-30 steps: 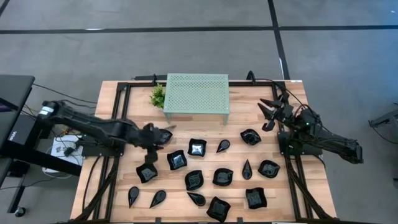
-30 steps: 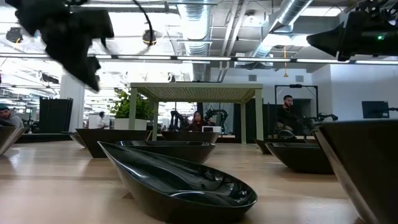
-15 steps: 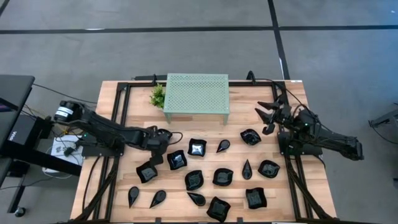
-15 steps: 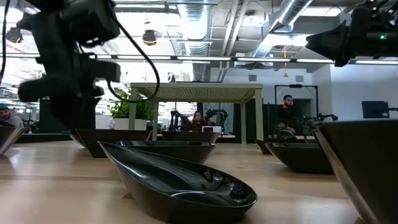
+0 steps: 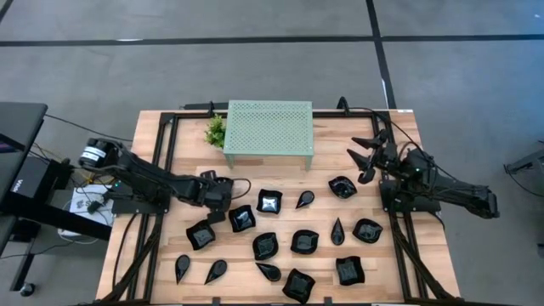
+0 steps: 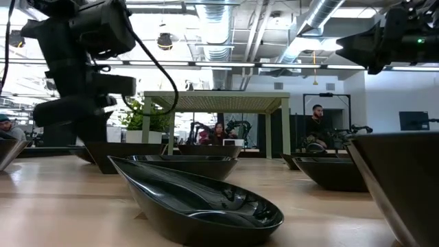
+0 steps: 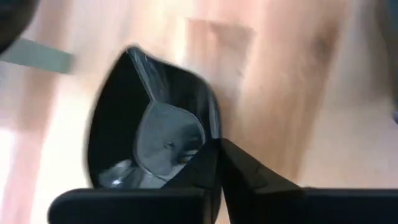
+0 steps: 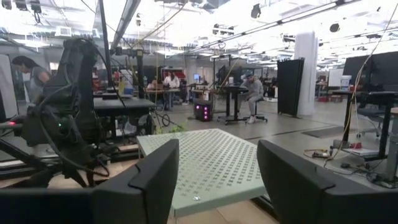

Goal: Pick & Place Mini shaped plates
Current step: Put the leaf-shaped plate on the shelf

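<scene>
Lowered since a second ago, left gripper (image 5: pixel 214 206) has its fingers pinched together at a plate's (image 5: pixel 201 235) rim on the worktop (image 5: pixel 280 183), while right gripper (image 5: pixel 364 155) hangs wide open, empty.

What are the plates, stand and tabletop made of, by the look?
Plates: glossy black, likely glazed ceramic or hard plastic; sharp highlights on the one in the left wrist view. Can't tell which.
Stand: mint green perforated sheet, matte, probably painted metal; regular hole grid, thin legs.
Tabletop: light wood, visible grain and plank seams.
</scene>
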